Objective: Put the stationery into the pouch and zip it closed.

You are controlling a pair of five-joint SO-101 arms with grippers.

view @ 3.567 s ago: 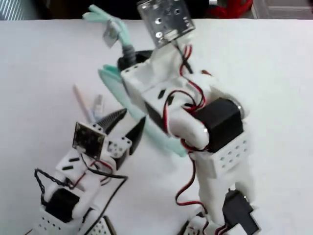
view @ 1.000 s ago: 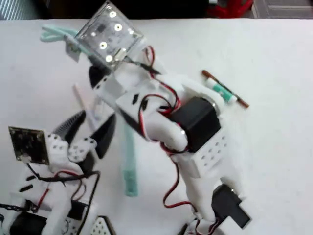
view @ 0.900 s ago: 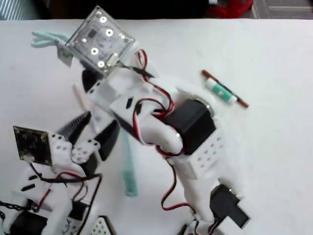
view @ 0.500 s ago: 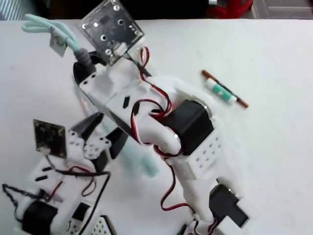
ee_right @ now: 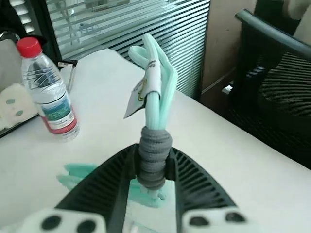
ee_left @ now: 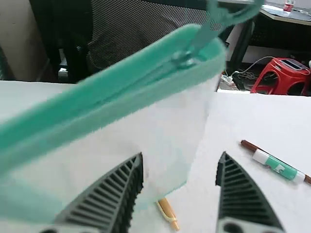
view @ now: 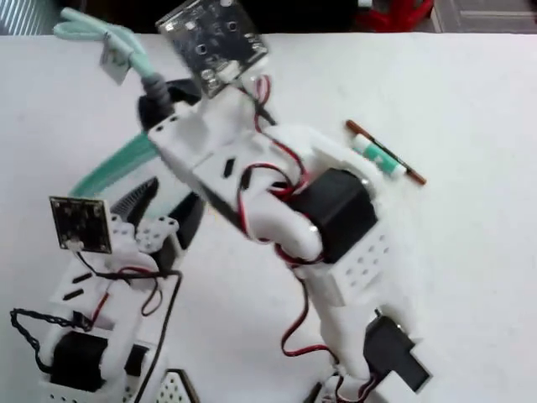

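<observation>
Two end effectors are sharing one pouch over a white desk (view: 470, 252). The right end effector (ee_right: 154, 170) is clenching the grey binding (ee_right: 154, 155) at the base of the pouch's mint-green strap (ee_right: 158, 63). The strap's loop is standing up past the fingertips, with a small paper tag (ee_right: 141, 94) hanging from it. In the high view, that same end effector (view: 159, 94) is sitting over the far left part of the desk, the strap (view: 92, 29) trailing away from it.

The pouch (ee_left: 121, 136), white with a mint zip (ee_left: 112, 92) along its upper edge, is hanging tilted from that grip. From above, the pouch (view: 109, 168) is sloping down towards the left end effector (view: 164, 210). The left end effector (ee_left: 177, 194) is resting released, jaws spread wide, with the pouch's lower corner just in front of one finger and not gripped.

A yellow-tipped pen (ee_left: 167, 213) is lying on the desk beneath that corner. Well apart to the right, a brown pencil (view: 413, 174) and a green-and-white marker (view: 373, 155) are lying side by side, touching. A water bottle (ee_right: 51, 94) is standing upright farther off, beyond the strap.
</observation>
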